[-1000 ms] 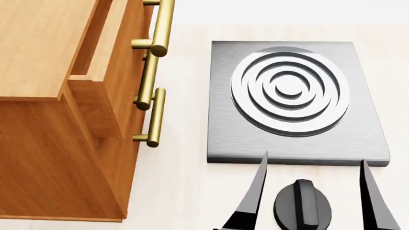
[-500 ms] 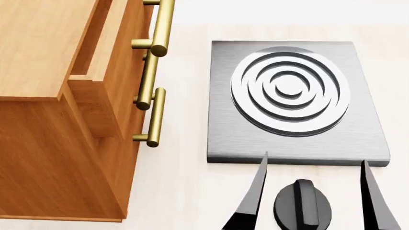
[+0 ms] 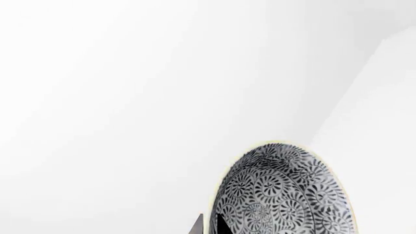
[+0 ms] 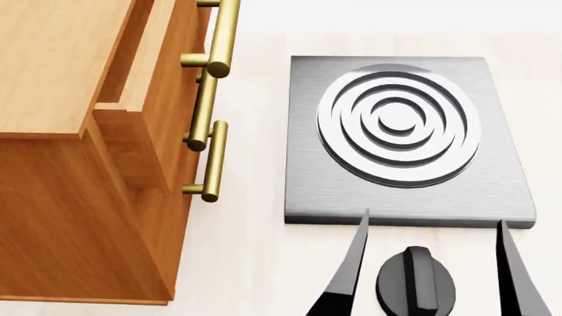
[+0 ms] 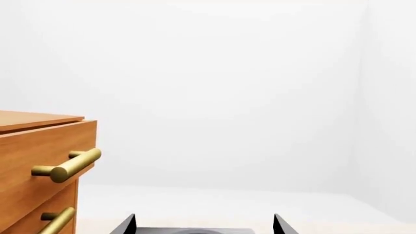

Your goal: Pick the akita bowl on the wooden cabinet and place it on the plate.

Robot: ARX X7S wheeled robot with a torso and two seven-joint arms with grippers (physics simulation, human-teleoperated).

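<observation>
Bowl (image 3: 286, 195) white-rimmed, covered in fine dark grey floral swirls

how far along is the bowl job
Not done yet: the akita bowl sits at the left end effector against a white background, seemingly lifted off the wooden cabinet. In hand: carrying it. Left: setting it on the plate, which no view shows.
</observation>
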